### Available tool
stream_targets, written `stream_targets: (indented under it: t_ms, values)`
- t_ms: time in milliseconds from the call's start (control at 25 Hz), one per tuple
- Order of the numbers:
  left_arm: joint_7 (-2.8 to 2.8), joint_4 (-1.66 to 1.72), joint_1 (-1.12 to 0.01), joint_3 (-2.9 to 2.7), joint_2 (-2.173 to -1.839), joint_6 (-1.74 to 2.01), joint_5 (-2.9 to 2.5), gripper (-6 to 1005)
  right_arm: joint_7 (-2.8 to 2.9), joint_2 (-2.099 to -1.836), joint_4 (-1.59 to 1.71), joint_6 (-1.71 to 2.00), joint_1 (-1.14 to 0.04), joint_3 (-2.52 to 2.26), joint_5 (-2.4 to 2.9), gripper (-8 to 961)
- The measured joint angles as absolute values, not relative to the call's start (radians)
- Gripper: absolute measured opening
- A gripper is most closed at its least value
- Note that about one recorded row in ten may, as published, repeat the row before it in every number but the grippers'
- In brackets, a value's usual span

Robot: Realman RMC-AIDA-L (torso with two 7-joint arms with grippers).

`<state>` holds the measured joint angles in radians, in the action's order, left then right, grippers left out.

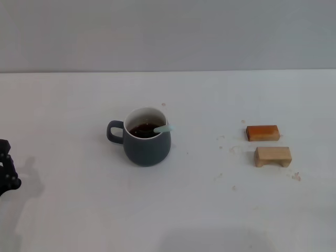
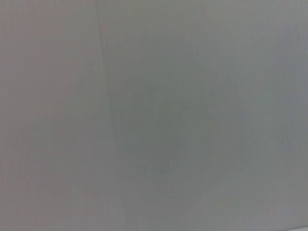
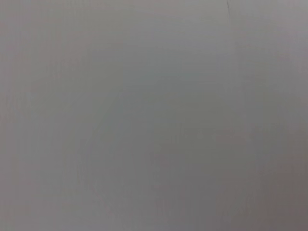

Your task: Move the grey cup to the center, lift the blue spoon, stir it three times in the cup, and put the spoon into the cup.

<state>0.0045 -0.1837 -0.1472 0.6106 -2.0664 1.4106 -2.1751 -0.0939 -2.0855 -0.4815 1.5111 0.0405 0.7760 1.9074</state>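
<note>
Two wooden blocks [image 1: 268, 144] on white table [image 1: 173, 210] — orange-brown behind pale one, crumbs around.

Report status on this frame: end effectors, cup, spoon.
Left end effector parked at table's left edge, right out of view. Blue spoon in grey cup, handle on rim. Two wooden blocks off right, nothing obstructing.

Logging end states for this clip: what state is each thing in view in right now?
grey cup: upright on the table, holding dark liquid, handle toward the robot's left.
blue spoon: inside the cup, handle leaning on the rim.
left gripper: at the table's left edge, away from the cup, holding nothing.
orange-brown block: lying flat.
pale wooden block: lying flat, nearer the robot.
</note>
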Motion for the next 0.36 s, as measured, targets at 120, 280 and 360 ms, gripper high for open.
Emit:
stream_targets:
  t_ms: [120, 280, 360]
  values:
    - [0.005, -0.184, -0.150, 0.617, -2.067, 1.411, -2.175, -2, -0.093, -2.086, -0.476, 1.521, 0.042, 0.773, 1.906, 811]
    - [0.005, -0.188, -0.150, 0.631, -2.068, 1.411, -2.173, -2, -0.095, -2.088, -0.460, 1.568, 0.042, 0.744, 1.902, 818]
    - [0.005, -0.188, -0.150, 0.631, -2.068, 1.411, -2.173, -2, -0.095, -2.088, -0.457, 1.576, 0.042, 0.737, 1.901, 818]
